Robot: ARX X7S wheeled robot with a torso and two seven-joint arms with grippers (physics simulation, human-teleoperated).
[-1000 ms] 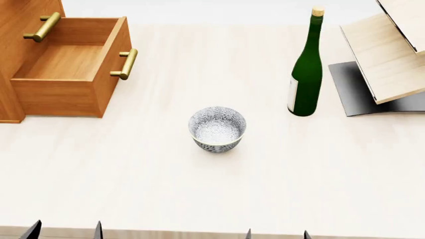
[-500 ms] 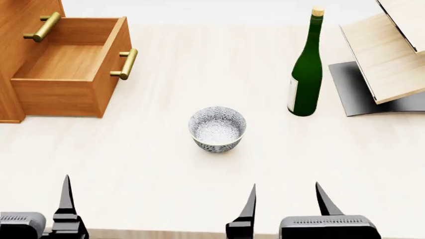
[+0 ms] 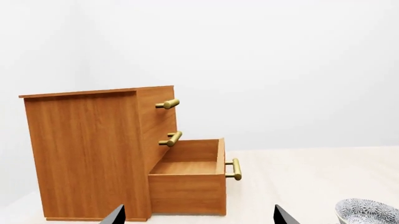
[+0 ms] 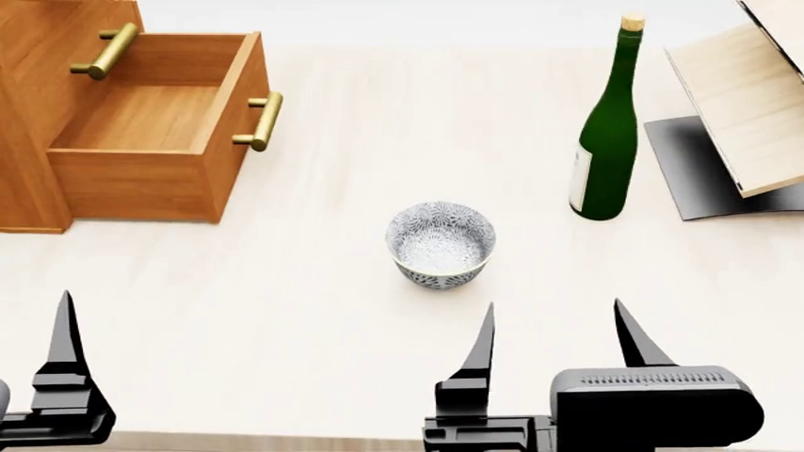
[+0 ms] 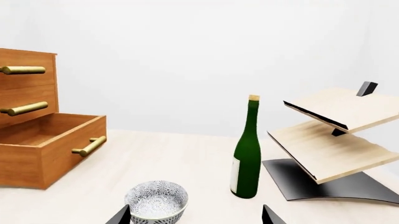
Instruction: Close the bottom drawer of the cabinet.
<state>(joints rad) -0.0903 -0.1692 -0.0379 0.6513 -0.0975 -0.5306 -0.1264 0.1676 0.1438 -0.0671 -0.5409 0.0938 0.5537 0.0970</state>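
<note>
The cabinet [image 4: 32, 66] stands at the table's far left. Its bottom drawer [image 4: 145, 127] is pulled well out and empty, its brass handle [image 4: 260, 121] facing right. The cabinet [image 3: 93, 149] and the open drawer [image 3: 190, 186] also show in the left wrist view, and the drawer [image 5: 53, 149] in the right wrist view. My left gripper [image 3: 198, 218] is open and empty near the table's front edge, well short of the drawer; one finger [image 4: 63, 344] shows in the head view. My right gripper [image 4: 555, 325] is open and empty, just in front of the bowl.
A patterned bowl [image 4: 440, 243] sits mid-table. A green bottle [image 4: 607, 141] stands at the back right. A pale wood slanted rack [image 4: 741, 104] on a dark base stands at the far right. The table's front edge runs under both grippers.
Both grippers have come up into the head view from the bottom edge. The view has shifted a little, so everything sits slightly further right. The drawer has not moved.
</note>
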